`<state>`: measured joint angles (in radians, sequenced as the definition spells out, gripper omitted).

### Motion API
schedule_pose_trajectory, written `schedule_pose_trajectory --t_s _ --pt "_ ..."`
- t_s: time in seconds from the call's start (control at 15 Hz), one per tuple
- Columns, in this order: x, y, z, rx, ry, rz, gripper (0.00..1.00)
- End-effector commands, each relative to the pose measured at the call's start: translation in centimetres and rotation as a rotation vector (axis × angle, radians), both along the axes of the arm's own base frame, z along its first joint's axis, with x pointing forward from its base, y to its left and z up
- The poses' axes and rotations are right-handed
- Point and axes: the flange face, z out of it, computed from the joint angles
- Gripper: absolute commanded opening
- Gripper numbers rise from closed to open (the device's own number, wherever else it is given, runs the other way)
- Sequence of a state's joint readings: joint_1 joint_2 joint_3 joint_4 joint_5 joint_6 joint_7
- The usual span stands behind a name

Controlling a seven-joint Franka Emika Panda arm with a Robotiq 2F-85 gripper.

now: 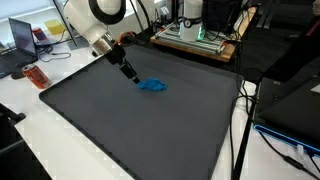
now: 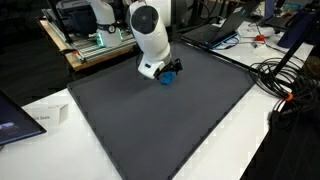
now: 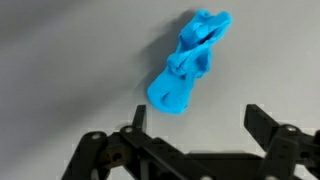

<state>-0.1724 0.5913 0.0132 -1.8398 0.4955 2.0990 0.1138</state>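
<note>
A crumpled blue cloth (image 1: 153, 85) lies on the dark grey mat (image 1: 130, 130). It also shows in an exterior view (image 2: 170, 74) and in the wrist view (image 3: 190, 62). My gripper (image 1: 133, 78) hangs just above the mat beside the cloth, at its near end. In the wrist view the gripper (image 3: 196, 120) has its two black fingers spread wide with only bare mat between them. The cloth lies just beyond the fingertips, apart from them. The gripper is open and holds nothing.
The mat (image 2: 160, 120) covers most of a white table. A wooden tray with electronics (image 1: 195, 40) stands at the back. A laptop (image 1: 22, 35) and a red can (image 1: 36, 76) sit off one side. Cables (image 2: 285, 75) lie by the mat's edge.
</note>
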Motion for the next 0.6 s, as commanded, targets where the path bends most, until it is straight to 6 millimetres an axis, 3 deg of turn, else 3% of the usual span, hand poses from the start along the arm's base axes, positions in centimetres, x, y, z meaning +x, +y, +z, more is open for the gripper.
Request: schedule_pose_trajectory --t_s 0.0,0.53 --pt "0.1 -1.3 -0.3 0.008 0.054 -0.116 1.0" --pt "-0.9 -2.9 -1.9 0.01 0.135 -0.292 1.0"
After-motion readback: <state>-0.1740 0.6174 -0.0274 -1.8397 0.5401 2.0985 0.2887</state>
